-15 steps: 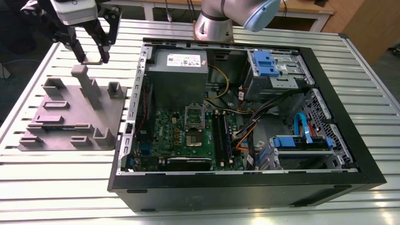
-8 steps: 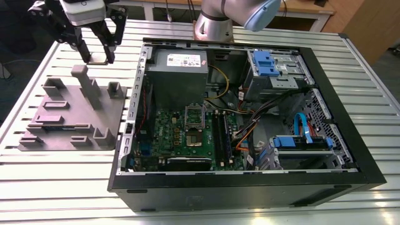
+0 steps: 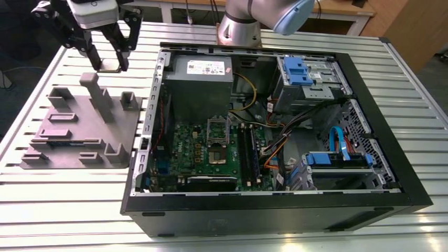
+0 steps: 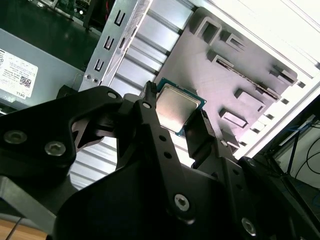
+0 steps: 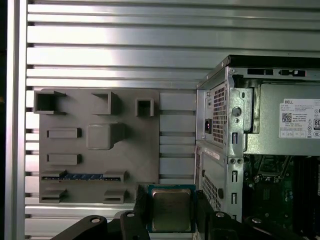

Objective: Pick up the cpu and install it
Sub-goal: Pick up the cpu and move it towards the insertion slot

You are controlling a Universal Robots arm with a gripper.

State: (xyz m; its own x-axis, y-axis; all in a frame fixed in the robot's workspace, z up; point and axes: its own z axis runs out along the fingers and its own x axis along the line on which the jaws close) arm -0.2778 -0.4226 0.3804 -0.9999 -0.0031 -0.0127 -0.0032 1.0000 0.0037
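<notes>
claw [image 3: 110, 65]: black, two-fingered, linkage-driven, pinching the cpu [image 3: 109, 66], a small flat square chip with a dull silver metal lid and a thin green rim, by two opposite edges. in both wrist views the fingers [image 4: 152, 125] bear on the rim alone and the lid is left bare. the chip hangs in the air, touching nothing but the fingers.

directly beneath the claw stands the grey moulded plastic tray [image 3: 77, 131], matte, with upright posts and square pockets. its tallest post [image 3: 94, 92] comes nearest the chip, yet is apart from it. under the tray runs the bright ribbed aluminium table [image 3: 70, 210].

beside the claw, toward the exterior view's right, lies the open black steel computer case [image 3: 280, 210]. it holds a green circuit board [image 3: 203, 152] with a silver rectangular socket frame [image 3: 218, 137], well apart from the claw.

step in hand, as judged: carrying the gripped chip. done well, it wants a steady, modest squeeze on the edges and the chip kept level and square to the fingers, since smooth metal on hard fingers may slip or twist. it also wants height enough to clear the posts and the case wall.
</notes>
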